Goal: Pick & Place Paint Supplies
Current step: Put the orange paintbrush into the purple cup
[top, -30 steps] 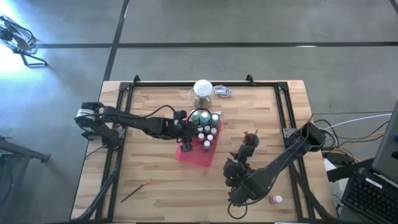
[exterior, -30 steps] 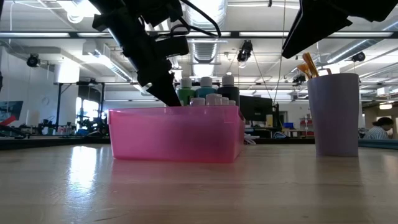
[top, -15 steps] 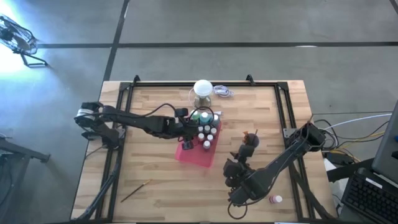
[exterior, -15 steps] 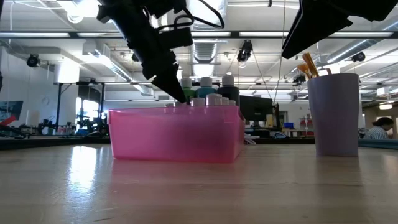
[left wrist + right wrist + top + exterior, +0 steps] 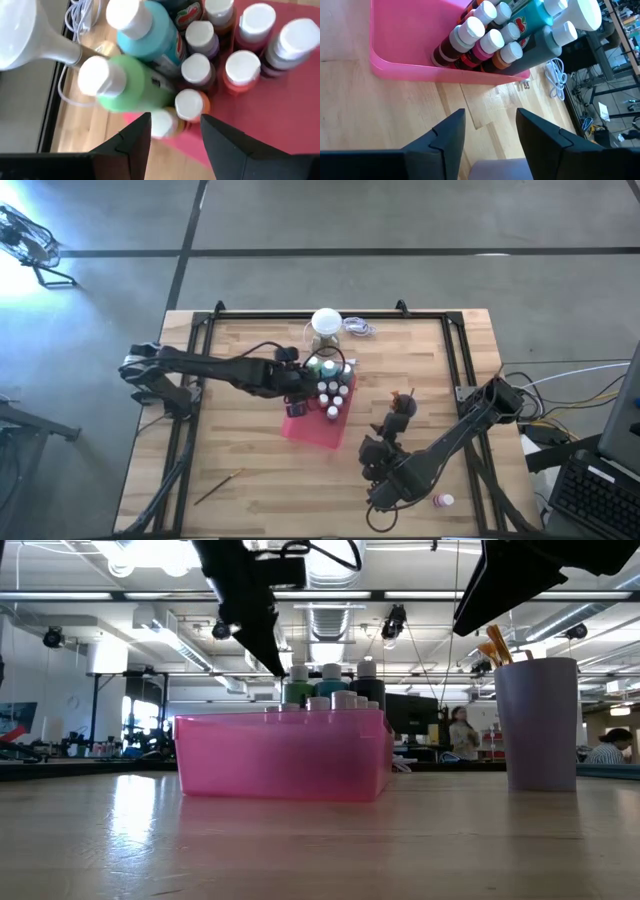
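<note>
Left gripper (image 5: 172, 132): fingers spread, nothing held, poised above the bottles at the pink tray (image 5: 312, 430)'s far end. Small white-capped paint bottles (image 5: 195, 70) were packed upright in that tray; eight caps were counted in the left wrist view, beside a green bottle (image 5: 131, 85) and a teal bottle (image 5: 150, 37). A cherry label was seen on the teal bottle; its writing was unreadable. Right gripper (image 5: 487, 132): fingers spread, empty, near the tray. One brush (image 5: 218, 487) and one stray bottle (image 5: 442, 501) lay well apart from the tray.
</note>
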Motion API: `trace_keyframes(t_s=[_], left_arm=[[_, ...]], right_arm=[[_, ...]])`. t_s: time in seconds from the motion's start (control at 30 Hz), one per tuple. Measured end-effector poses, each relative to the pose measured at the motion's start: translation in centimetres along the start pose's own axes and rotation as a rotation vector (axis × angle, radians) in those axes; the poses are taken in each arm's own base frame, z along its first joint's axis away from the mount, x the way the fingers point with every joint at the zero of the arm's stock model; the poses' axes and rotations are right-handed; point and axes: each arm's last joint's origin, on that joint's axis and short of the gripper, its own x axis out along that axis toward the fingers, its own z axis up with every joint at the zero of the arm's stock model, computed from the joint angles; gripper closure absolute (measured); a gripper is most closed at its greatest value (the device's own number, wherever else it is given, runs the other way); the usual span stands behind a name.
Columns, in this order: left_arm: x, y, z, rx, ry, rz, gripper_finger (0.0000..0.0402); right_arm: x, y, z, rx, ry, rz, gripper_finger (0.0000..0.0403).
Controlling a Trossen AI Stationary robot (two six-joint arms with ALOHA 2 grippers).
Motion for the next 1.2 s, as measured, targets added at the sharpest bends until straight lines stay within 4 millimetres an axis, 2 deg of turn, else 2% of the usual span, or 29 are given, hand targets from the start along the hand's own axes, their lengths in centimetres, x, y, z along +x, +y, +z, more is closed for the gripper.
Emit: trace_keyframes(t_s=[0.23, 0.43, 0.57, 0.67, 0.97, 1.1, 1.2], left_arm=[[-3.3, 0.2, -0.4, -0.017, 0.180, -0.002, 0.0225], [-7.0, -1.1, -1.0, -0.089, 0.316, -0.063, 0.0225], [-9.4, -3.2, -1.6, -0.144, 0.366, -0.112, 0.0225], [-10.9, -5.4, -2.4, -0.165, 0.371, -0.148, 0.0225], [-15.1, -11.2, -5.9, -0.247, 0.329, -0.181, 0.0225], [-16.0, -12.7, -7.6, -0.266, 0.283, -0.146, 0.0225], [-15.4, -13.7, -8.9, -0.268, 0.288, -0.131, 0.0225]], right_arm=[[0.0, 0.0, 0.0, -0.015, 0.000, 0.000, 0.0222], [0.1, 0.0, 0.0, -0.031, 0.001, -0.002, 0.0218], [0.1, 0.0, -0.1, -0.020, 0.003, -0.004, 0.0223], [0.2, 0.0, -0.3, 0.007, 0.007, -0.005, 0.0232], [0.6, 0.2, -0.7, 0.040, 0.012, -0.014, 0.0262], [0.9, 0.2, -1.0, 0.064, 0.016, -0.021, 0.0275], [1.2, 0.3, -1.4, 0.075, 0.021, -0.030, 0.0282]])
